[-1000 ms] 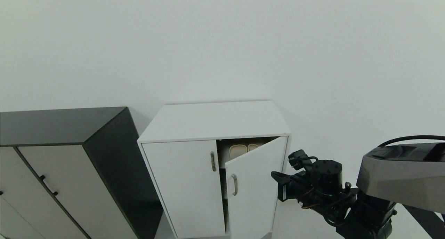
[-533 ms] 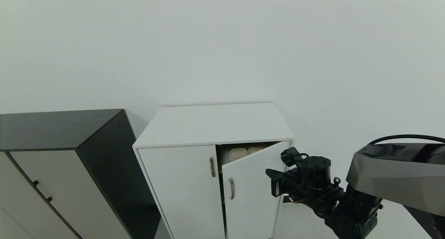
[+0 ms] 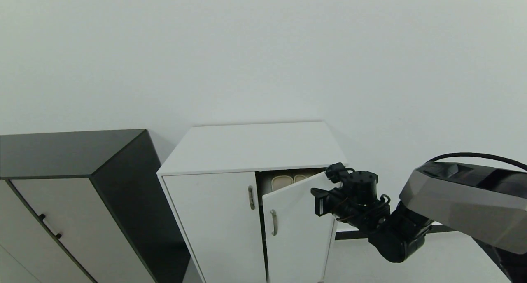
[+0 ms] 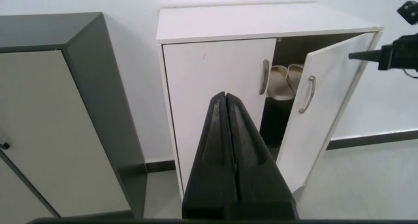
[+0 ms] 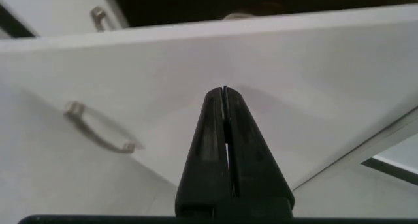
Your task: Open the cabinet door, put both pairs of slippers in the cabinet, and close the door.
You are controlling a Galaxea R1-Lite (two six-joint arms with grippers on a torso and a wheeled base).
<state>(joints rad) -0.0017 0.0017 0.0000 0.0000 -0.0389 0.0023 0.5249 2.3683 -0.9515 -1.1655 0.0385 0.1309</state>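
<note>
The right gripper [image 5: 224, 93] has its two fingers pressed together with nothing between them. In its own wrist view the tips stand at the outer face of the cabinet's right door [image 5: 274, 61], and they seem to touch it, above the door's handle [image 5: 98, 129]. The left wrist view shows what this close view cannot: the right gripper [image 4: 366, 55] meets the door [image 4: 326, 113] high up, near the hinge side, and the door stands partly open from the white cabinet [image 4: 261, 21]. The left gripper [image 4: 226, 100] is also fully closed and holds nothing. It hangs well in front of the cabinet, facing the shut left door [image 4: 215, 67].

A pair of pale slippers [image 4: 287, 80] stands inside the cabinet, behind the open gap and just beside the left door's handle [image 4: 264, 76]. From the head view I see only their tops [image 3: 288, 180] over the upper edge of the right door [image 3: 296, 229]. They are deeper in the cabinet than the right gripper [image 3: 318, 198], with the door between them.

Compared with half a second ago, the right gripper is nearer to the cabinet's front. Compared with one second ago, the gap at the door is narrower.

A dark cabinet [image 3: 61, 151] stands on the white cabinet's left side.
</note>
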